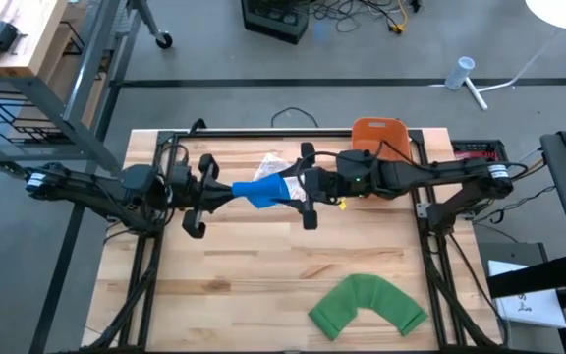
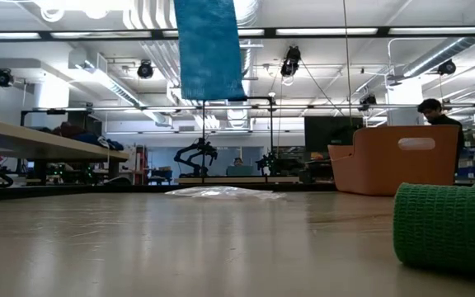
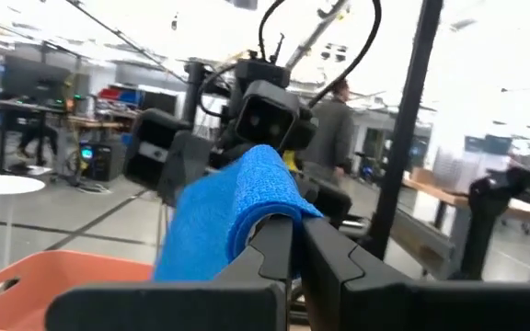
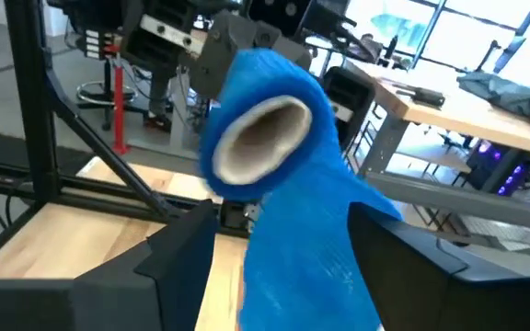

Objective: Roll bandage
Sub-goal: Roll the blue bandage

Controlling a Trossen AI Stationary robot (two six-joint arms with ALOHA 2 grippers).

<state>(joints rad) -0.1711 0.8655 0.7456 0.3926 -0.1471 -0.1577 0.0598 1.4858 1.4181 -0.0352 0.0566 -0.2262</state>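
Closest to the low camera: green bandage (image 2: pixel 450 226), a rolled-up wrap lying on the worktop (image 1: pixel 263 265) at the front right; from above it's a bent green strip (image 1: pixel 367 306), well apart from both my arms.

Blue bandage (image 1: pixel 260 192) is up in the air over the middle of the worktop, between my two tools. Low view shows its loose tail hanging straight down (image 2: pixel 209 49), not touching the surface.

My left tool (image 3: pixel 294 241) has its fingers pressed together on the blue bandage; in the left wrist view the blue cloth bunches up right at the fingertips. Left arm comes in from the left side.

My right tool (image 1: pixel 298 187) comes in from the right. Its fingers (image 4: pixel 187 248) stand apart on either side of the blue roll, whose pale open core (image 4: pixel 260 138) faces the right wrist camera. Can't tell if those fingers touch it.

Orange bin (image 1: pixel 378 134) sits at the back edge of the worktop, behind the right arm. Crumpled clear plastic wrapper (image 1: pixel 272 163) lies on the worktop just behind the bandage.

A person (image 2: pixel 435 110) shows in the room beyond the bin.
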